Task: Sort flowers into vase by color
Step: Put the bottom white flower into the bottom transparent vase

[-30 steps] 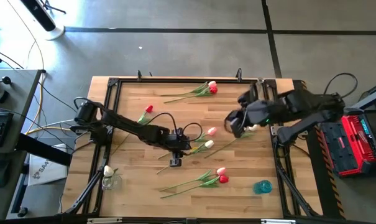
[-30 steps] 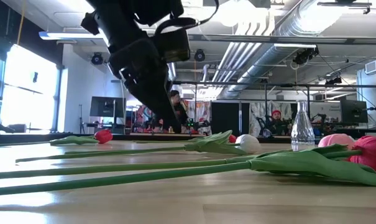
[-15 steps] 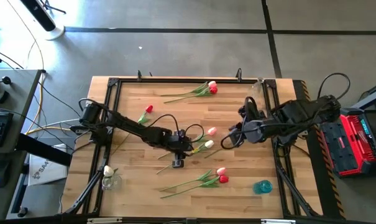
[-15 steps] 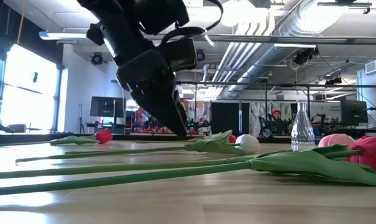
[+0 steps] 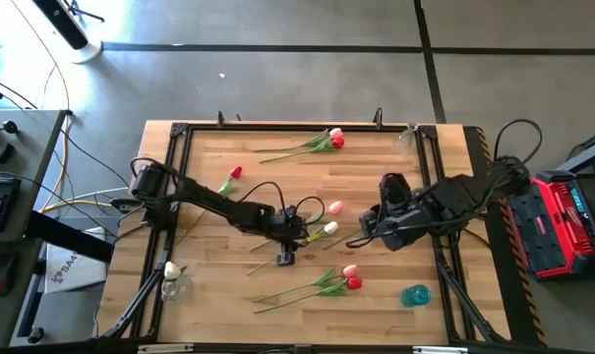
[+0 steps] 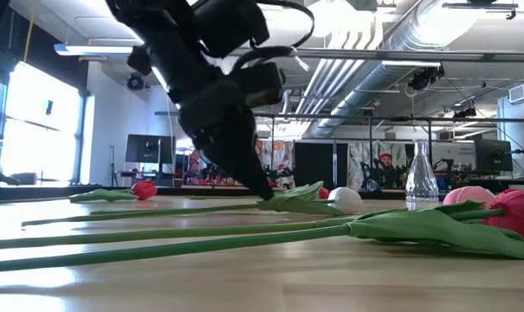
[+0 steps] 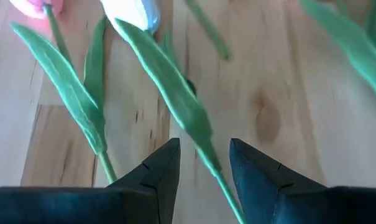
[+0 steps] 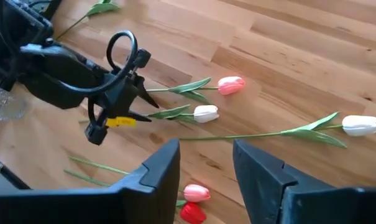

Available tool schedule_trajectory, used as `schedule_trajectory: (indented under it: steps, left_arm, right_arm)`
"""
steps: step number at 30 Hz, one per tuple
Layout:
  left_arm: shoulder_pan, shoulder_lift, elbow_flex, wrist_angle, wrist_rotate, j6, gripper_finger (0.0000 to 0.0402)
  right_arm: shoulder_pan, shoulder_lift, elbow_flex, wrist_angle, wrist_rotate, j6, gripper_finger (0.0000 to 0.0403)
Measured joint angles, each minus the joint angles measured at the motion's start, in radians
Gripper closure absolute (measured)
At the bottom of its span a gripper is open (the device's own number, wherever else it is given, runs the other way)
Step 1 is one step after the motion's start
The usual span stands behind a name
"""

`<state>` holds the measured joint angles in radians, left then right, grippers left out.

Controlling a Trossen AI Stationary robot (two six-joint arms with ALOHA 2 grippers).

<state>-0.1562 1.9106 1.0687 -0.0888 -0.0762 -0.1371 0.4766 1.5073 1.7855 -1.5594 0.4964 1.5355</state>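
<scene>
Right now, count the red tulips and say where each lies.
3. In the high view: first red tulip top, beside a pink tulip; second red tulip left of centre; third red tulip near the bottom. Others may be hidden.

Desk (image 5: 307, 177): pale wood planks with visible grain and a soft sheen, framed by dark matt metal rails (image 5: 297, 126). Flowers (image 8: 206, 113): smooth, matt leaves and heads (artificial, plastic-looking). Left hand (image 7: 203, 163): matt dark fingers. Vases: clear glass (image 6: 422, 177), blue translucent glass (image 5: 415, 294).
</scene>
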Motion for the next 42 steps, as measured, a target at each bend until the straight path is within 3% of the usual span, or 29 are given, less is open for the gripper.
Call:
schedule_trajectory:
  steps: [12, 22, 34, 38, 42]
  left_arm:
    - [0.000, 0.054, 0.002, 0.013, 0.018, 0.000, 0.0279]
    - [0.000, 0.047, 0.001, 0.013, 0.020, 0.016, 0.0391]
    - [0.005, -0.090, -0.002, -0.008, 0.028, 0.003, 0.0399]
    - [0.024, -0.170, -0.002, -0.002, 0.027, -0.028, 0.0400]
    - [0.049, -0.252, -0.002, 0.002, 0.026, -0.057, 0.0400]
  right_arm:
    - [0.051, 0.011, 0.000, 0.007, 0.037, 0.141, 0.0305]
    - [0.092, 0.033, 0.000, 0.008, 0.114, 0.222, 0.0398]
    - [0.108, 0.158, 0.000, 0.004, 0.096, 0.310, 0.0402]
    - [0.147, 0.174, 0.000, 0.005, 0.161, 0.355, 0.0401]
    - [0.205, 0.176, 0.000, 0.011, 0.304, 0.445, 0.0400]
